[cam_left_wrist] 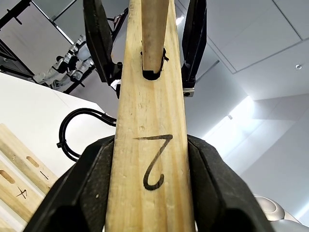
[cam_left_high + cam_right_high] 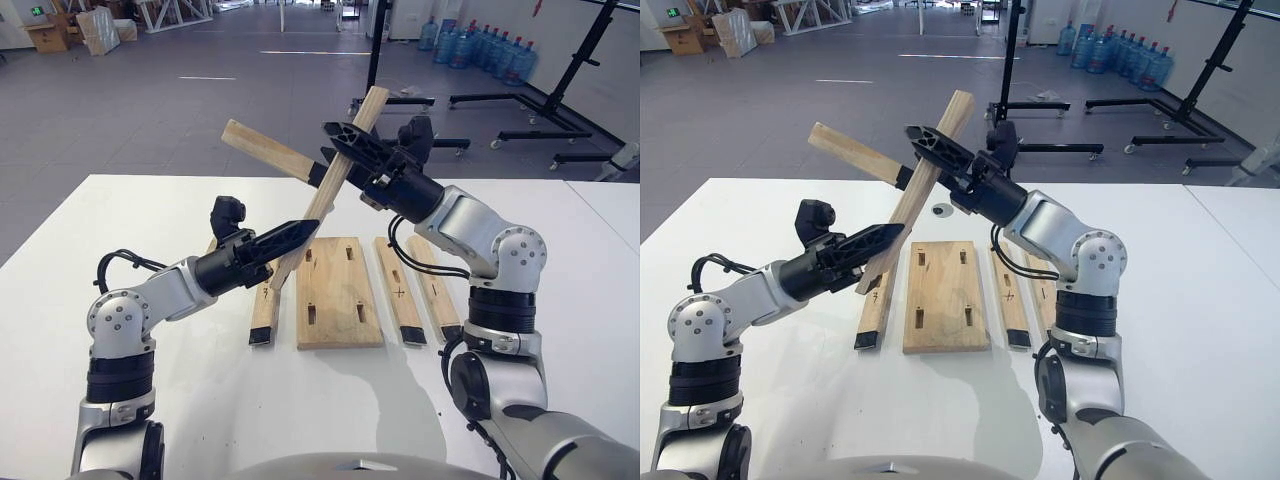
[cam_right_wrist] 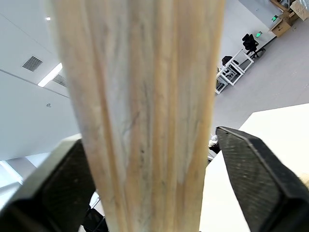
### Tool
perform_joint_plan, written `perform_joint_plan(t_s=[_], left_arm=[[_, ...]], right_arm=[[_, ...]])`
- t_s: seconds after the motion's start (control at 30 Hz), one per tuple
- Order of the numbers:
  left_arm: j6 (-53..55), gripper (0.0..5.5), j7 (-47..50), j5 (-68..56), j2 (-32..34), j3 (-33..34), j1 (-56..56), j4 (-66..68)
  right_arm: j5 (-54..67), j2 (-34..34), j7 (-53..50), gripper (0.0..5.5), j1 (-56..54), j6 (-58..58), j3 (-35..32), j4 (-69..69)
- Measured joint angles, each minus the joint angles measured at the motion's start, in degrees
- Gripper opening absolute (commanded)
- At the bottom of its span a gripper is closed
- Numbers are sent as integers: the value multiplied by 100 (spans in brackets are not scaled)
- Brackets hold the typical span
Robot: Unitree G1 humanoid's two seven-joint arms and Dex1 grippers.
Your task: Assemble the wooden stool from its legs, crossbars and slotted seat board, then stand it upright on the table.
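Item 1: leg (image 2: pixel 318 205), marked "2", tilted above the table (image 2: pixel 250 400). The left gripper (image 2: pixel 296 234) is clamped on its lower part, a finger on each edge.
Item 2: crossbar (image 2: pixel 265 150), its end seated in the leg's slot (image 1: pixel 153 73). The right gripper (image 2: pixel 338 150) is closed around it at the crossing.
Item 3: slotted seat board (image 2: pixel 340 290), flat on the table beneath.
Item 4: three loose pieces flat beside the board, one on the left (image 2: pixel 265 315) and two on the right (image 2: pixel 400 290).
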Motion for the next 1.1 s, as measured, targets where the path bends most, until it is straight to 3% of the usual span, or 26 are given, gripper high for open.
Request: perform_joint_plan(t_s=[0.27,0.63,0.7,0.93,1.1], left_arm=[[-32,202,-9,43,44,-45,27,-30],[-137,202,-118,219,73,-146,64,-96],[-201,259,-153,355,67,-181,64,-123],[-594,358,-34,671,0,-56,29,-126],[-921,426,408,933,133,311,25,-185]], right_arm=[[88,-14,-40,205,57,-112,69,-39],[99,-105,22,205,237,-246,138,-251],[74,-137,72,205,288,-297,152,-293],[-507,-388,488,205,422,-372,200,-373],[-1968,-855,1662,205,573,-1044,198,-374]])
